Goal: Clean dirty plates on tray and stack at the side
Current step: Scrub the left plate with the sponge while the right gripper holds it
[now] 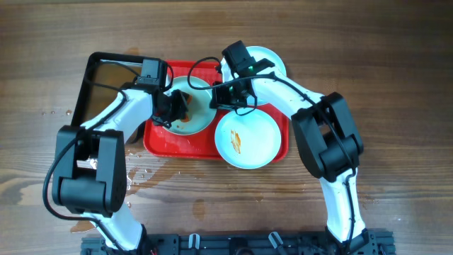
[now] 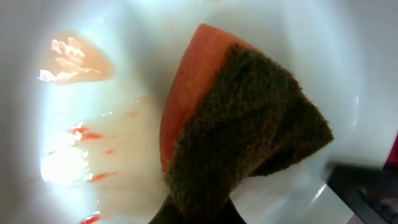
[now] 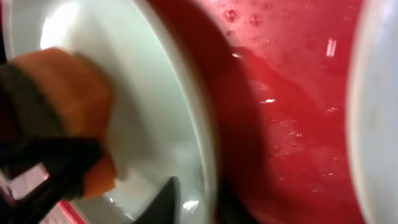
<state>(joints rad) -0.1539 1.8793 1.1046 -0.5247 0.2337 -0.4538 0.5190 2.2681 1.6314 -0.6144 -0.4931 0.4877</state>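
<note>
Three round white shallow plates, one large red rectangular plastic tray (image 1: pixel 164 144), one sponge and one black rectangular pan (image 1: pixel 90 78) of brownish water sit on a brown wooden surface (image 1: pixel 396 71). Two white robot arms reach in from the near edge.

The first plate (image 1: pixel 203 119) lies on the left half of the tray, just beside the pan. The second plate (image 1: pixel 248 138) lies on the tray's near right part and has orange streaks at its centre. The third plate (image 1: pixel 272 62) lies at the far right, overhanging the tray's back rim.

The left gripper (image 1: pixel 175 108) hangs over the first plate. Its fingers (image 2: pixel 193 213) are closed tight on one corner of the orange sponge with a dark green scouring face (image 2: pixel 249 124). The sponge is pressed against the inside of the first plate (image 2: pixel 93 155), which is wet, with thin red-orange sauce streaks and a pale orange puddle.

The right gripper (image 1: pixel 225 95) is at the right edge of the first plate. In the right wrist view its dark fingers (image 3: pixel 166 196) straddle that plate's rim, one inside the plate (image 3: pixel 161 93) and one outside over the tray (image 3: pixel 292 124), closing on the rim between them. The sponge (image 3: pixel 68 93) shows at the left of that view, inside the same plate.

Water drops lie on the surface just in front of the tray's left corner.
</note>
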